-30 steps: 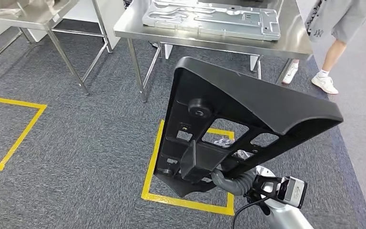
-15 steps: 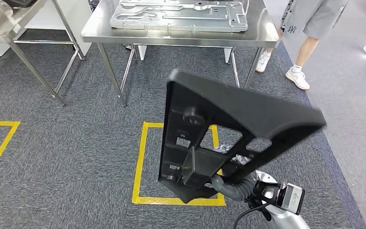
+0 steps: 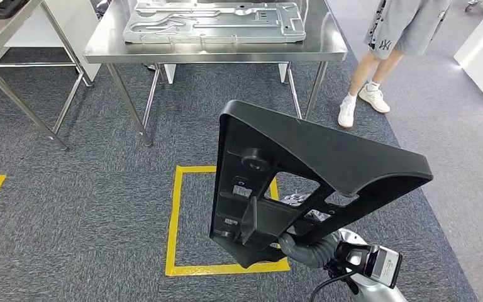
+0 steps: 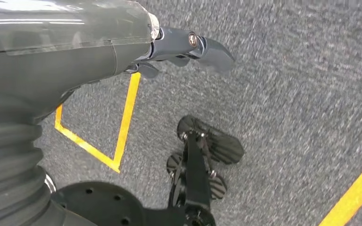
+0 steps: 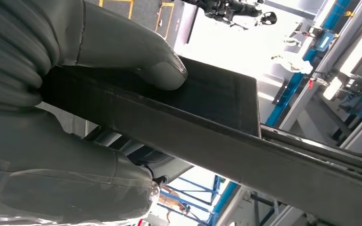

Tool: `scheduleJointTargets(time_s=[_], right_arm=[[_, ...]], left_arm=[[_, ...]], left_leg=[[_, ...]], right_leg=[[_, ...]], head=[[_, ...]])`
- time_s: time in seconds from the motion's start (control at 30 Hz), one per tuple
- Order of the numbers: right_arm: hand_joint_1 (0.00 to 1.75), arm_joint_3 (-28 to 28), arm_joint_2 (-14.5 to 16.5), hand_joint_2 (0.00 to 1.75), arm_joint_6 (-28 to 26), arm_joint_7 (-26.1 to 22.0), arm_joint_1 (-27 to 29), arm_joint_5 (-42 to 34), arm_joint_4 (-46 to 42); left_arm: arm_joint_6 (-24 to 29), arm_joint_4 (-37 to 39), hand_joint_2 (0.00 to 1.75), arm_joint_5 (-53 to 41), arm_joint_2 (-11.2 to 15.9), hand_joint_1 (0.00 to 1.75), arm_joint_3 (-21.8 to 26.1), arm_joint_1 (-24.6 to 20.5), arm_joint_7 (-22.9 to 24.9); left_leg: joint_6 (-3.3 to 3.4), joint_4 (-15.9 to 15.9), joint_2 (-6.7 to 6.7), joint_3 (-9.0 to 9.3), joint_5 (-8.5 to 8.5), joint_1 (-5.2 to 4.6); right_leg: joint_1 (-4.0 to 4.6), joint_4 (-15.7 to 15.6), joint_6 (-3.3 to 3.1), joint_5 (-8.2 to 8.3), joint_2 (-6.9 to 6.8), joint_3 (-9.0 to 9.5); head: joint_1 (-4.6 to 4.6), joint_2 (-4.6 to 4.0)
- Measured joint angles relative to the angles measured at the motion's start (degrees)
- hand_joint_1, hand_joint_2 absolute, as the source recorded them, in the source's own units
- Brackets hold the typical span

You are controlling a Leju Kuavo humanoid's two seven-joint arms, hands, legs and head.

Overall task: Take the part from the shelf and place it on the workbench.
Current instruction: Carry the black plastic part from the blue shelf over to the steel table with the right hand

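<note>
My right hand (image 3: 302, 242) grips the black plastic panel (image 3: 302, 170) by a rib at its lower end, thumb (image 5: 136, 59) pressed on one face and fingers wrapped under. The panel rises tall above my grip and leans away to my right. With so much of it above the hold, I judge it could twist or slip as I walk. The steel workbench (image 3: 314, 47) ahead already carries a grey metal plate (image 3: 214, 22), so the panel might strike it. A person (image 3: 377, 56) stands beside the bench. My left hand (image 4: 188, 44) hangs empty, fingers loosely apart.
</note>
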Motion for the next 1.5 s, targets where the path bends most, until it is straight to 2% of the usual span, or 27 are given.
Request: scheduleJointTargets(time_s=[0.1, 0.2, 0.23, 0.27, 0.3, 0.37, 0.4, 0.47, 0.6, 0.67, 0.73, 0.77, 0.8, 0.87, 0.9, 0.93, 1.03, 1.1, 1.17, 1.23, 1.27, 1.3, 1.33, 1.4, 1.43, 1.47, 1.5], right_arm=[[1.66, -0.40, 0.00, 1.75, -0.06, -0.04, 0.13, 0.22, -0.11], [1.66, -0.79, 0.00, 1.75, -0.02, -0.14, 0.61, 0.51, -0.17], [1.66, -0.88, 0.00, 1.75, 0.01, -0.16, 0.89, 0.60, -0.17], [1.66, -0.99, 0.00, 1.75, 0.03, -0.18, 1.11, 0.66, -0.17], [1.66, -1.14, 0.00, 1.75, 0.05, -0.19, 1.26, 0.71, -0.17], [1.66, -1.50, 0.00, 1.75, 0.09, -0.19, 1.33, 0.81, -0.23], [1.66, -1.66, 0.00, 1.75, 0.08, -0.20, 1.35, 0.87, -0.28], [1.66, -1.96, 0.00, 1.75, -0.03, -0.25, 1.60, 1.02, -0.44], [1.66, -2.61, -0.13, 1.75, -0.43, -0.40, 2.46, 1.45, -0.96], [1.66, -2.75, -0.13, 1.75, -0.66, -0.45, 2.79, 1.64, -1.14], [1.66, -2.86, -0.13, 1.75, -0.78, -0.46, 3.22, 1.74, -1.15], [1.66, -2.93, -0.13, 1.75, -0.81, -0.47, 3.41, 1.75, -1.15], [1.66, -3.01, -0.13, 1.75, -0.83, -0.47, 3.54, 1.78, -1.15], [1.66, -3.09, -0.13, 1.75, -0.84, -0.48, 3.64, 1.81, -1.16], [1.66, -3.13, -0.13, 1.75, -0.85, -0.48, 3.69, 1.82, -1.18], [1.66, -3.15, -0.13, 1.75, -0.87, -0.48, 3.78, 1.84, -1.21], [1.66, -3.26, -0.14, 1.75, -1.03, -0.49, 4.16, 1.91, -1.40], [1.66, -3.45, -0.20, 1.75, -1.10, -0.50, 4.31, 1.95, -1.62], [1.66, -3.62, -0.29, 1.75, -1.15, -0.50, 4.36, 1.97, -1.75], [1.66, -3.69, -0.39, 1.75, -1.23, -0.50, 4.63, 1.98, -1.75], [1.66, -3.72, -0.45, 1.75, -1.29, -0.50, 4.83, 1.99, -1.75], [1.66, -3.75, -0.50, 1.75, -1.37, -0.50, 5.01, 2.00, -1.74], [1.66, -3.77, -0.53, 1.75, -1.45, -0.50, 5.14, 2.01, -1.74], [1.66, -3.78, -0.56, 1.75, -1.62, -0.50, 5.37, 2.07, -1.74], [1.66, -3.79, -0.56, 1.75, -1.72, -0.50, 5.49, 2.14, -1.73], [1.66, -3.81, -0.57, 1.75, -1.79, -0.50, 5.61, 2.20, -1.75], [1.66, -3.85, -0.57, 1.75, -1.85, -0.50, 5.71, 2.24, -1.80]], left_arm=[[-0.32, 0.00, 1.75, 0.00, 0.04, 0.00, 0.00, -0.05, -0.13], [-0.71, 0.00, 1.75, -0.09, 0.08, 0.00, -0.01, -0.05, -0.45], [-0.79, 0.00, 1.75, -0.15, 0.10, 0.00, -0.02, -0.02, -0.57], [-0.84, 0.00, 1.75, -0.20, 0.11, 0.00, -0.04, 0.01, -0.67], [-0.87, 0.00, 1.75, -0.27, 0.13, 0.00, -0.05, 0.05, -0.74], [-0.93, 0.00, 1.75, -0.40, 0.14, 0.00, -0.11, 0.09, -0.84], [-0.96, 0.00, 1.75, -0.50, 0.15, 0.00, -0.13, 0.06, -0.89], [-0.99, 0.00, 1.75, -0.67, 0.24, 0.00, -0.17, 0.00, -0.96], [-1.11, 0.02, 1.75, -0.79, 0.41, 0.00, -0.22, -0.11, -1.07], [-1.15, 0.05, 1.75, -0.82, 0.44, 0.00, -0.24, -0.16, -1.12], [-1.16, 0.07, 1.75, -0.83, 0.48, 0.00, -0.24, -0.04, -1.14], [-1.16, 0.08, 1.75, -0.84, 0.50, 0.00, -0.24, 0.08, -1.17], [-1.16, 0.08, 1.75, -0.85, 0.51, 0.00, -0.24, 0.19, -1.21], [-1.18, 0.09, 1.75, -0.89, 0.60, 0.00, -0.24, 0.30, -1.31], [-1.19, 0.09, 1.75, -0.92, 0.68, 0.00, -0.25, 0.29, -1.36], [-1.19, 0.09, 1.75, -0.96, 0.79, 0.00, -0.25, 0.23, -1.41], [-1.19, 0.09, 1.75, -1.01, 1.03, 0.00, -0.26, 0.18, -1.61], [-1.20, 0.09, 1.75, -1.01, 1.09, 0.00, -0.26, 0.28, -1.71], [-1.21, 0.10, 1.75, -1.01, 1.09, 0.00, -0.26, 0.25, -1.76], [-1.24, 0.11, 1.75, -1.01, 1.09, 0.00, -0.26, 0.20, -1.78], [-1.26, 0.11, 1.75, -1.01, 1.09, 0.00, -0.26, 0.23, -1.79], [-1.28, 0.11, 1.75, -1.01, 1.09, 0.00, -0.26, 0.29, -1.79], [-1.30, 0.11, 1.75, -1.01, 1.09, 0.00, -0.26, 0.34, -1.79], [-1.35, 0.11, 1.75, -1.01, 1.10, 0.00, -0.26, 0.34, -1.79], [-1.39, 0.11, 1.75, -1.01, 1.10, 0.00, -0.26, 0.27, -1.81], [-1.42, 0.11, 1.75, -1.01, 1.11, 0.00, -0.26, 0.19, -1.83], [-1.44, 0.11, 1.75, -1.00, 1.11, 0.00, -0.26, 0.11, -1.85]], left_leg=[[1.02, -0.81, 0.12, 0.38, 0.33, 0.32], [1.51, -1.06, 0.23, 0.53, 0.28, 0.31], [1.52, -1.04, 0.24, 0.58, 0.19, 0.29], [1.46, -1.00, 0.24, 0.69, 0.06, 0.28], [1.34, -0.94, 0.24, 0.89, -0.13, 0.30], [0.93, -0.81, 0.23, 1.51, -0.70, 0.35], [0.61, -0.67, 0.22, 1.75, -1.05, 0.27], [-0.04, -0.57, 0.24, 1.98, -1.59, 0.10], [-1.33, 0.93, 0.36, 2.11, -3.11, 0.39], [-1.63, 7.30, 0.30, -0.93, -5.63, 0.53], [-1.77, 15.44, 0.29, -6.10, -7.96, 0.56], [-1.73, 17.44, 0.28, -7.92, -7.68, 0.55], [-1.58, 17.05, 0.27, -8.57, -6.11, 0.53], [-0.92, 10.19, 0.24, -6.71, -0.59, 0.36], [-0.49, 6.53, 0.22, -5.25, 1.33, 0.12], [-0.07, 3.63, 0.23, -3.96, 2.24, -0.14], [0.86, 0.70, 0.20, -2.32, 1.47, -0.56], [1.32, -0.59, 0.13, -1.05, 1.31, -0.30], [1.66, -1.49, 0.08, 0.44, 0.92, -0.10], [1.83, -1.67, 0.06, 1.53, 0.07, -0.10], [1.79, -1.67, 0.03, 2.19, -0.49, -0.09], [1.69, -1.67, 0.01, 2.97, -1.09, -0.06], [1.52, -1.67, -0.02, 3.90, -1.74, -0.01], [1.06, -1.58, -0.02, 5.73, -3.19, 0.05], [0.71, -1.54, -0.07, 6.37, -3.89, 0.03], [0.32, -1.61, -0.08, 6.78, -4.54, 0.02], [-0.10, -1.44, -0.10, 7.18, -4.87, 0.00]], right_leg=[[-0.15, 1.94, 0.99, -1.36, -0.32, -0.85], [-0.53, 12.51, 1.76, -6.40, -0.57, -6.28], [-0.71, 15.71, 1.96, -7.30, -0.60, -8.10], [-0.88, 16.88, 2.11, -7.01, -0.65, -8.96], [-1.03, 15.67, 2.21, -5.56, -0.75, -8.61], [-1.28, 7.96, 2.24, -1.24, -1.19, -5.07], [-1.22, 4.24, 2.09, 0.14, -1.40, -3.28], [-0.98, 0.83, 1.45, 0.58, -1.53, -1.64], [-0.78, 0.20, -0.38, -0.31, -1.12, -0.43], [-0.72, -0.02, -1.12, -0.99, -1.12, 0.66], [-0.42, -0.02, -1.47, -1.83, -1.01, 1.54], [-0.28, -0.01, -1.52, -2.29, -0.87, 2.09], [-0.17, -0.01, -1.52, -2.79, -0.71, 2.76], [-0.04, -0.04, -1.39, -3.96, -0.49, 4.39], [0.03, -0.10, -1.21, -4.53, -0.46, 5.07], [0.02, -0.21, -0.94, -4.97, -0.41, 5.54], [-0.07, -0.54, 0.07, -4.95, -0.42, 6.15], [-0.10, 1.25, 0.60, -4.61, -0.55, 5.71], [-0.27, 6.61, 0.96, -5.84, -0.61, 2.51], [-0.55, 13.24, 1.38, -8.48, -0.63, -2.71], [-0.73, 15.08, 1.61, -9.36, -0.66, -4.88], [-0.90, 15.08, 1.80, -9.23, -0.71, -6.10], [-1.08, 13.31, 1.92, -7.83, -0.79, -6.39], [-1.38, 6.51, 2.00, -1.89, -1.11, -5.17], [-1.35, 3.76, 1.80, 0.25, -1.31, -4.54], [-1.23, 2.06, 1.51, 1.71, -1.45, -4.13], [-1.10, 1.51, 1.12, 1.95, -1.44, -4.01]], head=[[0.00, 0.00], [0.00, 0.00], [0.00, 0.00], [0.00, 0.00], [0.00, 0.00], [0.00, 0.00], [0.00, 0.00], [0.00, 0.00], [-0.01, 0.00], [-0.02, 0.00], [-0.02, 0.00], [-0.02, 0.00], [-0.02, 0.00], [-0.02, 0.00], [-0.02, 0.00], [-0.02, 0.00], [-0.01, 0.00], [0.00, 0.00], [0.00, 0.00], [0.00, 0.00], [0.00, 0.00], [0.00, 0.00], [0.00, 0.00], [0.00, 0.00], [0.02, 0.00], [0.03, 0.00], [0.03, 0.00]])
